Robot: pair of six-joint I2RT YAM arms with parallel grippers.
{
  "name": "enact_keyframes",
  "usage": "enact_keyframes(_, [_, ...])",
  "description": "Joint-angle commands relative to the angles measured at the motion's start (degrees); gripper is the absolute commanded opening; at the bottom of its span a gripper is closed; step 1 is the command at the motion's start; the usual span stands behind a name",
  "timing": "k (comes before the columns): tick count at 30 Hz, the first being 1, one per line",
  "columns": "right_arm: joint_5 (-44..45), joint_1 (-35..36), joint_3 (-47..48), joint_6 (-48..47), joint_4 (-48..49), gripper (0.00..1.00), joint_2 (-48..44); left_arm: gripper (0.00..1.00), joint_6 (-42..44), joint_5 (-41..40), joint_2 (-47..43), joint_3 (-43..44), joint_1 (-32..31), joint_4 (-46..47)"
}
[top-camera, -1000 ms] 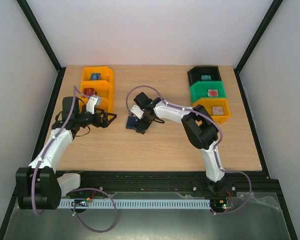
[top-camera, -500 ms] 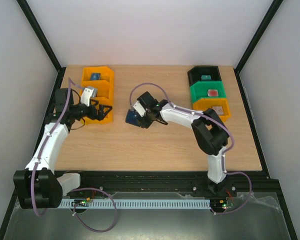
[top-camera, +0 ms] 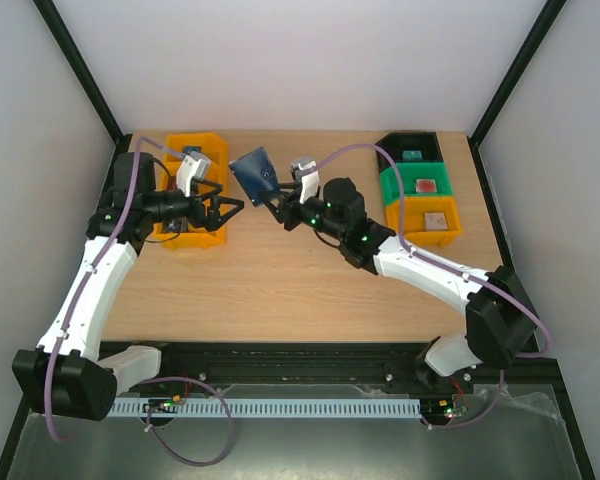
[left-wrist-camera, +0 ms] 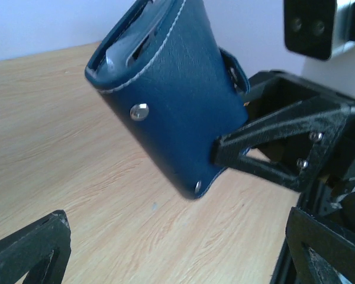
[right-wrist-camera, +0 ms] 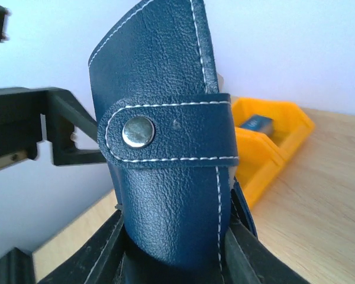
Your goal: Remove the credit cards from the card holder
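The right gripper (top-camera: 278, 203) is clamping the lower end of the card holder (top-camera: 252, 170) between its two black fingers (left-wrist-camera: 228, 151), with the jaws closed hard against the navy leather on both faces. It is holding the holder off the table (top-camera: 310, 290), tilted, with its free end pointing toward the far edge, somewhat left of the middle. In the right wrist view the closing tab (right-wrist-camera: 165, 135) is lying across the holder's outer face with its metal snap (right-wrist-camera: 137, 131) fastened, and the holder is standing up out of the jaws. In the left wrist view the holder's upper end is showing a narrow slot with a paler lining; whether that is a credit card cannot be told. The left gripper (top-camera: 223, 204) is hovering just beside the holder, on the side of the orange bin (top-camera: 218, 140) at the far left corner, gripping nothing. Its fingers (left-wrist-camera: 29, 254) are spread wide apart, showing at the two lower corners of its own camera view, and they are not touching the holder.
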Motion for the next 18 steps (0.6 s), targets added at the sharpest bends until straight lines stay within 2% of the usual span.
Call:
enact_keyframes(1, [-3.0, 2.1, -2.4, 7.8, 12.9, 0.22, -1.4, 0.99, -5.3, 2.9, 0.9, 3.7, -1.0, 1.8])
enact_keyframes(6, [-5.1, 3.1, -2.3, 4.5, 11.3, 0.21, -2.9, 0.98, -8.0, 6.0, 1.7, 4.1, -2.3, 4.6])
enact_keyframes(8, [-6.1, 3.2, -2.3, 3.7, 10.8, 0.21, -3.3, 0.85, -8.3, 7.1, 1.8, 3.9, -2.7, 5.0])
enact_keyframes(10, [-7.6, 3.3, -2.3, 2.7, 10.4, 0.2, -3.6, 0.56, -8.6, 7.4, 1.8, 3.7, -2.8, 5.2])
enact_keyframes(11, [-8.3, 3.3, -2.2, 2.1, 10.2, 0.2, -3.8, 0.37, -8.6, 7.4, 1.8, 3.6, -2.8, 5.2])
enact_keyframes(12, [-8.9, 3.3, -2.0, 0.8, 9.0, 0.2, -4.3, 0.06, -8.2, 7.4, 1.3, 3.7, -2.8, 4.7])
enact_keyframes(13, [-8.2, 3.3, -1.9, -0.7, 8.0, 0.23, -4.8, 0.03, -7.9, 7.1, 1.0, 3.8, -2.8, 4.3])
enact_keyframes(14, [-6.4, 3.3, -1.4, -2.0, 5.9, 0.3, -5.5, 0.02, -7.4, 6.7, 0.6, 3.8, -2.7, 3.7])
enact_keyframes(16, [1.2, 3.3, -0.3, -4.7, 1.3, 0.48, -7.2, 0.02, -6.8, 4.3, -0.2, 3.6, -2.7, 2.9])
enact_keyframes(18, [9.6, 3.3, 0.6, -7.4, -3.5, 0.58, -8.5, 0.02, -6.5, -1.0, -0.8, 3.4, -2.7, 2.2])
